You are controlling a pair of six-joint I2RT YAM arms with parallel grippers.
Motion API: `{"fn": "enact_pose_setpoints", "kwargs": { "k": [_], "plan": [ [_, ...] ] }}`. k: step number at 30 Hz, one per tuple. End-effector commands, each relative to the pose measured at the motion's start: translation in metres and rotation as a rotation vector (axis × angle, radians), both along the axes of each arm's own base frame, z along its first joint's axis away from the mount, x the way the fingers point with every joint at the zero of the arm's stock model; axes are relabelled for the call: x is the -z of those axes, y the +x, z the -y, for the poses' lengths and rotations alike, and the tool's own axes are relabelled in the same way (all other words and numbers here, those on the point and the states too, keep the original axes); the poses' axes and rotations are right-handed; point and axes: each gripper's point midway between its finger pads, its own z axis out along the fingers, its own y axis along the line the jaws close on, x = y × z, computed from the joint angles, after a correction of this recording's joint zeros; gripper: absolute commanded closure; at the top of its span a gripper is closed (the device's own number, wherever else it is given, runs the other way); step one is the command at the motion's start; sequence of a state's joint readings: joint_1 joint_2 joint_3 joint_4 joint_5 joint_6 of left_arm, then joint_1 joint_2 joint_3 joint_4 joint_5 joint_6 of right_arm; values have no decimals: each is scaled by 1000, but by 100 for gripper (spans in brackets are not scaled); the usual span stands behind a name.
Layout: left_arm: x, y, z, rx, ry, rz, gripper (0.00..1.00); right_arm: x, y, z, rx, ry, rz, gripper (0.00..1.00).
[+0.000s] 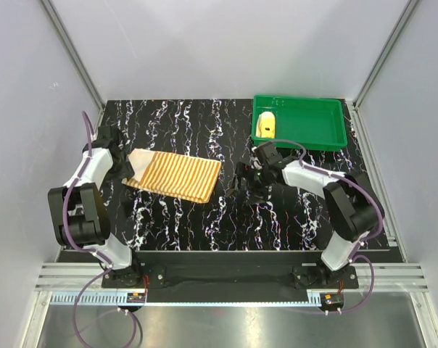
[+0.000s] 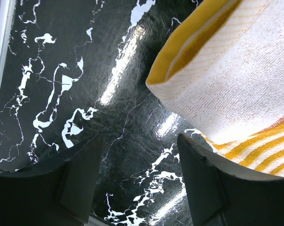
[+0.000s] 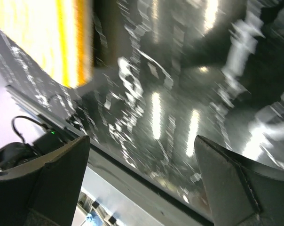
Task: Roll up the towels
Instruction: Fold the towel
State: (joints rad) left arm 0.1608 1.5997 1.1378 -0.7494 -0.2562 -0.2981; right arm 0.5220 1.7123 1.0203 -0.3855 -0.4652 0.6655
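The striped towel (image 1: 177, 175) lies flat on the black marbled table, left of centre, with its left end folded over and showing cream. My left gripper (image 1: 128, 169) sits at that left end. In the left wrist view it (image 2: 139, 141) is open over bare table, and the striped towel (image 2: 226, 70) lies just beyond its right finger (image 2: 203, 179). The plain yellow towel (image 1: 265, 126) lies rolled up inside the green tray (image 1: 313, 127). My right gripper (image 1: 244, 178) hovers right of the striped towel. In its blurred wrist view it (image 3: 142, 141) is open and empty, with the striped towel (image 3: 48, 37) at upper left.
The green tray stands at the table's back right corner. The table's front edge and frame rail (image 3: 146, 197) show under the right gripper. Grey enclosure walls close in both sides and the back.
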Motion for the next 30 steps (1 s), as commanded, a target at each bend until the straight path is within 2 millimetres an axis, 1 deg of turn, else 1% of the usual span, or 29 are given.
{"fn": "enact_pose_setpoints", "kwargs": {
  "k": [1, 2, 3, 4, 5, 6, 7, 8, 9, 10, 11, 12, 13, 14, 15, 16, 17, 19, 20, 21, 23, 24, 25, 26, 27, 28, 30],
  "plan": [
    [-23, 10, -7, -38, 31, 104, 31, -24, 28, -45, -37, 130, 96, 0],
    [-25, 11, -7, -41, 33, 112, 31, -30, 32, -58, -53, 143, 112, 0],
    [-25, 11, -7, -41, 32, 115, 31, -23, 33, -65, -59, 134, 101, 0],
    [-25, 11, -7, -43, 30, 115, 31, -23, 34, -72, -67, 133, 107, 0],
    [-25, 11, -6, -43, 26, 118, 31, -29, 38, -83, -80, 139, 126, 0],
    [-24, 10, -6, -45, 24, 115, 31, -27, 39, -88, -80, 132, 127, 2],
    [-23, 10, -5, -45, 23, 113, 31, -18, 43, -92, -74, 117, 115, 3],
    [-24, 10, -5, -44, 20, 115, 31, -22, 49, -98, -72, 123, 129, 4],
    [-24, 10, -5, -45, 20, 113, 31, -19, 50, -102, -68, 117, 121, 6],
    [-24, 10, -5, -44, 20, 113, 31, -9, 52, -104, -63, 101, 108, 10],
    [-24, 9, -5, -45, 20, 114, 31, -12, 58, -109, -61, 105, 121, 11],
    [-24, 9, -5, -47, 21, 113, 31, -8, 61, -111, -56, 93, 116, 11],
    [-23, 10, -5, -47, 20, 112, 31, 5, 59, -110, -54, 58, 94, 13],
    [-22, 9, -5, -48, 19, 108, 31, 3, 64, -113, -52, 56, 100, 15],
    [-21, 9, -4, -49, 17, 106, 31, 6, 63, -115, -54, 48, 95, 16],
    [-21, 9, -4, -49, 16, 103, 31, 15, 60, -116, -57, 24, 81, 17],
    [-20, 8, -5, -53, 17, 100, 31, 15, 59, -119, -63, 19, 85, 21],
    [-21, 9, -4, -52, 15, 101, 31, 23, 56, -121, -66, 1, 73, 23],
    [-21, 9, -5, -54, 17, 104, 31, 26, 50, -125, -77, -2, 69, 26],
    [-22, 9, -4, -54, 16, 106, 31, 28, 48, -128, -82, -2, 68, 36],
    [-22, 8, -4, -53, 15, 106, 31, 32, 44, -130, -86, -8, 58, 47],
    [-22, 8, -5, -55, 16, 104, 31, 34, 43, -130, -82, -12, 53, 59],
    [-22, 8, -5, -55, 17, 107, 32, 31, 44, -129, -78, -10, 60, 67],
    [-22, 8, -4, -54, 16, 106, 32, 32, 43, -127, -76, -17, 61, 76],
    [-22, 8, -4, -53, 14, 106, 31, 30, 43, -125, -76, -23, 71, 92],
    [-21, 8, -4, -54, 13, 105, 32, 26, 43, -121, -72, -41, 81, 100],
    [-22, 8, -4, -56, 13, 108, 32, 23, 46, -112, -81, -79, 104, 100]
  ]
}}
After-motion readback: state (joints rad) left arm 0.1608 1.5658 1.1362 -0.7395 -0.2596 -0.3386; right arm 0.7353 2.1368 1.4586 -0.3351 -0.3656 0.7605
